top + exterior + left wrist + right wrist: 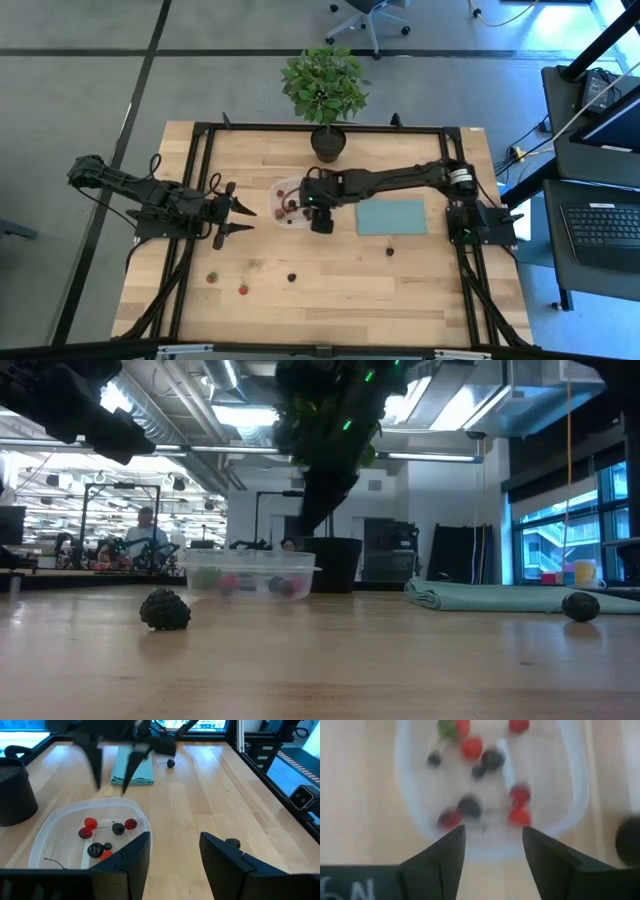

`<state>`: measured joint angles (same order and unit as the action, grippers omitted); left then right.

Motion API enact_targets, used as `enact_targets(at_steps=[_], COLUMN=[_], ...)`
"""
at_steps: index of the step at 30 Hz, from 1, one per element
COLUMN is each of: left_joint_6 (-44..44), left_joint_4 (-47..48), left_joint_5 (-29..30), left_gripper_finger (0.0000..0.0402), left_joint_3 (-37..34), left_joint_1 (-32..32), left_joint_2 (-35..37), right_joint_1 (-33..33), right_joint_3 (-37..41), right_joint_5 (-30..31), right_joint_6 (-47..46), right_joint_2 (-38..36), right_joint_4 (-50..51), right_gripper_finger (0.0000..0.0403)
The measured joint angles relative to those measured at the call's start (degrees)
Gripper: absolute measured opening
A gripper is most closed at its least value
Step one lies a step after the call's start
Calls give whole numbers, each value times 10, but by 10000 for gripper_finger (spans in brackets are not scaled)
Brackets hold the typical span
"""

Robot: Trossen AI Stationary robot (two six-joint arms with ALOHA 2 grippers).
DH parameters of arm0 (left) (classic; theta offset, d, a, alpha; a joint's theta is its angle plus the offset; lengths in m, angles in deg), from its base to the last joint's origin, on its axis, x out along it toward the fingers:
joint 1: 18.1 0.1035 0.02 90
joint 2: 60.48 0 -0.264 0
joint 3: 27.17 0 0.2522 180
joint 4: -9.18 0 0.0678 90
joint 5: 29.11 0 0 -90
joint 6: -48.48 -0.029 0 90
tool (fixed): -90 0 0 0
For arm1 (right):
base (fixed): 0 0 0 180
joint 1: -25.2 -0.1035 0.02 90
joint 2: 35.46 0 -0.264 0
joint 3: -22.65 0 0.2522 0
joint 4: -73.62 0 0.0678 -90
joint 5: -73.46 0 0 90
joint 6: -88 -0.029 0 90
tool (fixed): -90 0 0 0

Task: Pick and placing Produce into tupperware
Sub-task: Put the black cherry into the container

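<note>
Open-plan robotics lab, wooden table (400,290) on a black frame, exposed ceiling ducts (180,410), laptop (608,225) at three o'clock, person (146,532) at distant workbenches.

Overhead view straight down, low view level across the table, both wrist views sharing the tupperware (75,827).

Both six-joint arms are matte black, built of slim boxy links with rounded joint housings. The right arm (400,180) carries a silver-grey band near its base and black cabling trailing along the frame. The left arm (140,190) shows looped black cables. Each ends in two dark, wedge-shaped fingers (131,857) with flat, tapering faces; white lettering marks the right one's housing (350,887).
</note>
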<state>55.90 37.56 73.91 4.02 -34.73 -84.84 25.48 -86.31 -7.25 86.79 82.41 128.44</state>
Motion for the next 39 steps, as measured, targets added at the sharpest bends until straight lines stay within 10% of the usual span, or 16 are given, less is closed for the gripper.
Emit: enact_targets(at_steps=[18,39], left_joint_6=[1,10], left_joint_4=[4,4], left_joint_5=[0,0], left_gripper_finger=[165,165], left_joint_3=[0,0], left_joint_1=[0,0], left_joint_2=[0,0], right_joint_1=[-160,-233], right_joint_3=[49,365], right_joint_5=[7,-34], right_joint_6=[-253,-645], right_joint_2=[-73,-267], right_joint_4=[327,192], right_gripper_finger=[197,197])
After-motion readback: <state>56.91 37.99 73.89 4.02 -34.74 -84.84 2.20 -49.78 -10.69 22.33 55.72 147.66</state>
